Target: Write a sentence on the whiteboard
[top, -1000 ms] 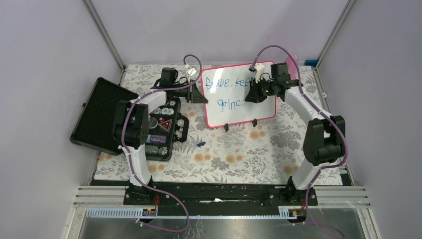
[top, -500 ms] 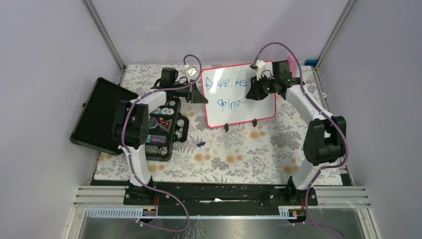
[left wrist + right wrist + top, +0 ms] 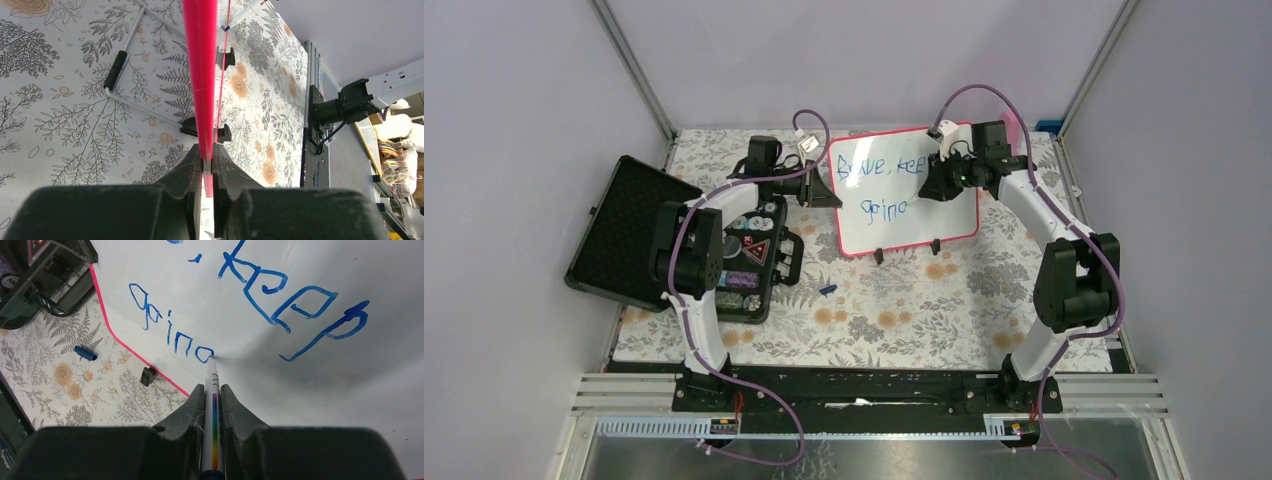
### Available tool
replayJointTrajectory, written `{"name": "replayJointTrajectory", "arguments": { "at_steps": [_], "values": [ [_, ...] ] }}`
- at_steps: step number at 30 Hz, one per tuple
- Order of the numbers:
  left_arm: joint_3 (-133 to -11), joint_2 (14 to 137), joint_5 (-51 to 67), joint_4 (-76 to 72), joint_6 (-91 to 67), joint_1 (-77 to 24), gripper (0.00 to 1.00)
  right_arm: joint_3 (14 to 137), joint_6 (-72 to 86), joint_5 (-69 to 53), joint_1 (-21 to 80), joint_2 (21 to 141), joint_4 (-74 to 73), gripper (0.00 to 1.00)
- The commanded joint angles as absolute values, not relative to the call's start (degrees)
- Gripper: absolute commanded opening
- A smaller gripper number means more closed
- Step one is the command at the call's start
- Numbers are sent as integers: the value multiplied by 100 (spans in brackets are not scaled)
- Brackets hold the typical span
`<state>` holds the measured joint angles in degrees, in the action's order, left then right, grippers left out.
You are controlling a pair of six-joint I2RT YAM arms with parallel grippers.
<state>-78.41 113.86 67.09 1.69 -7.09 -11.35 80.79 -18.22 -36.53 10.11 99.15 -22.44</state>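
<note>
The whiteboard (image 3: 894, 228) stands tilted at the back of the table on two black feet. Its red edge (image 3: 200, 75) runs edge-on up the left wrist view. My left gripper (image 3: 207, 161) is shut on that edge at the board's left side (image 3: 826, 190). The sentence (image 3: 270, 282) is blue lettering, "keep" above and "goin" plus a rounded stroke below. My right gripper (image 3: 212, 388) is shut on a white marker (image 3: 213, 374) with a rainbow stripe. The marker's tip touches the board at the end of the lower line. Seen from above, the right gripper (image 3: 929, 187) covers the board's upper right corner.
A blue marker cap (image 3: 828, 289) lies on the floral table cover in front of the board. An open black case (image 3: 624, 230) with small items in its tray (image 3: 749, 255) sits at the left. A pink object (image 3: 1012, 118) shows behind the board's right corner.
The right gripper has shifted slightly up and back along the board, and the last stroke of the lower line has closed into a round shape. The left arm has not moved.
</note>
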Motion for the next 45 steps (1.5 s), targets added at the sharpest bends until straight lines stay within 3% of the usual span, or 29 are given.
{"name": "replayJointTrajectory", "arguments": {
  "at_steps": [1,29,45],
  "values": [
    [-8076,11418,6856,107,-587,-1116,0,7994,-1979,-3537,964,9768,-2067,0],
    [-8069,11416,6854,107,-580,-1116,0,7300,-1870,-3680,1126,9689,-1712,0],
    [-8083,11443,6855,107,-606,-1116,0,7685,-1700,-4091,1374,9647,-1888,0]
  ]
}}
